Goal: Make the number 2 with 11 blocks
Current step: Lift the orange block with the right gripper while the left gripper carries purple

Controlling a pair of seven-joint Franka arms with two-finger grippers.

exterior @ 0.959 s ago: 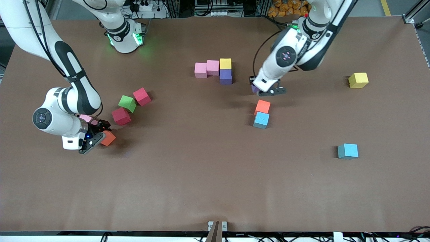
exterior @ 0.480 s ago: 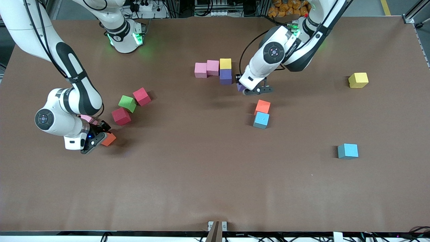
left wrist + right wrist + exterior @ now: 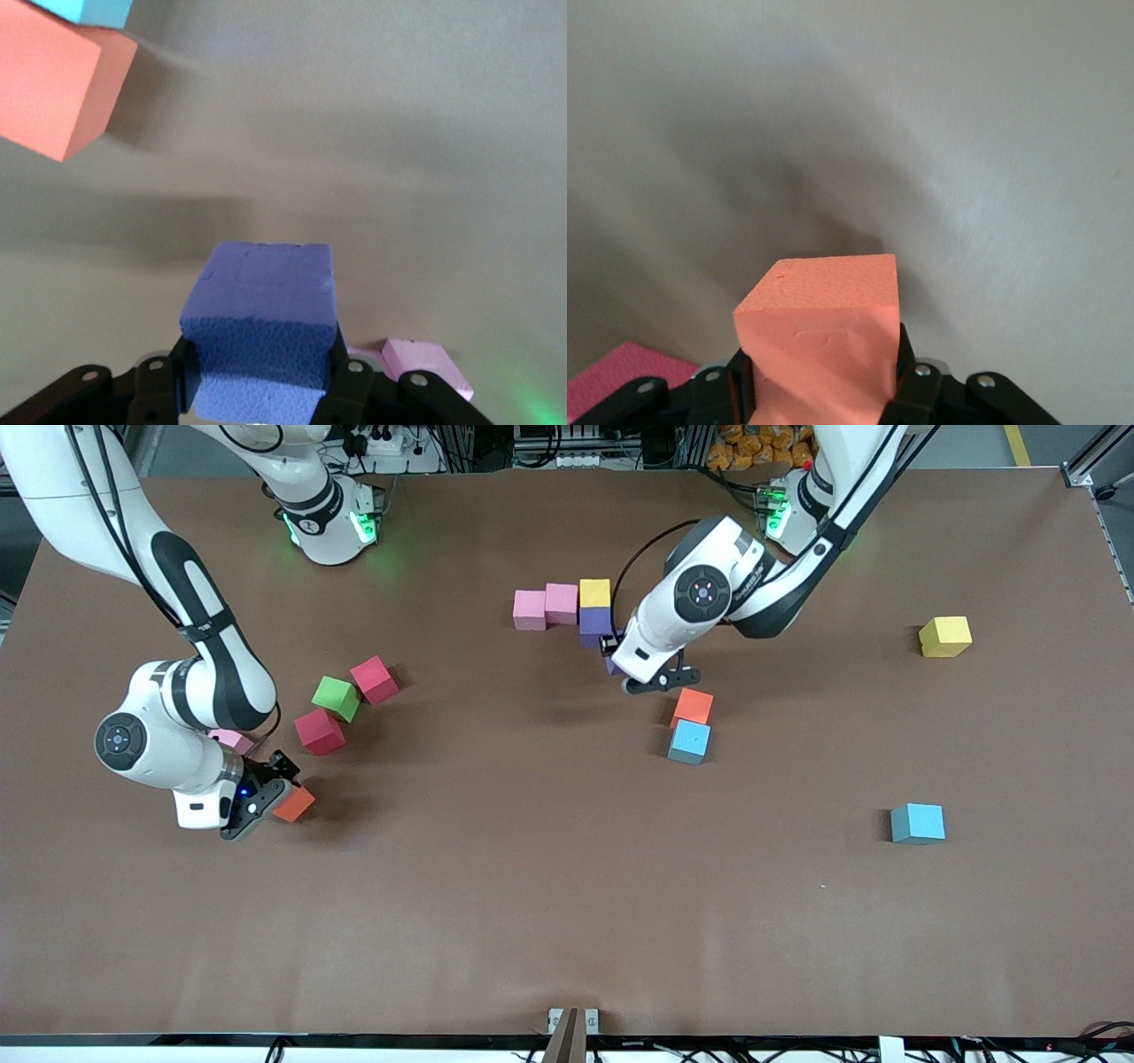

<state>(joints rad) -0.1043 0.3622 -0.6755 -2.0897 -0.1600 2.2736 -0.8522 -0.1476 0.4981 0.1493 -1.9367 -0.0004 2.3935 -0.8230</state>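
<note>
Left pincer (image 3: 640, 676) clamps purple block (image 3: 260, 332); right pincer (image 3: 270, 793) clamps orange block (image 3: 819, 336)

A brown table (image 3: 532, 886) bears scattered blocks (image 3: 689, 741) and a green cube (image 3: 337, 697).

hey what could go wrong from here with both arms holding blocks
1. The left gripper, shut on a purple block, hangs right beside the purple-and-yellow stack; a careless placement could knock that stack or the pink blocks.
2. The right gripper, shut on an orange block, works close to a pink block and a red block; it may bump them.
</note>
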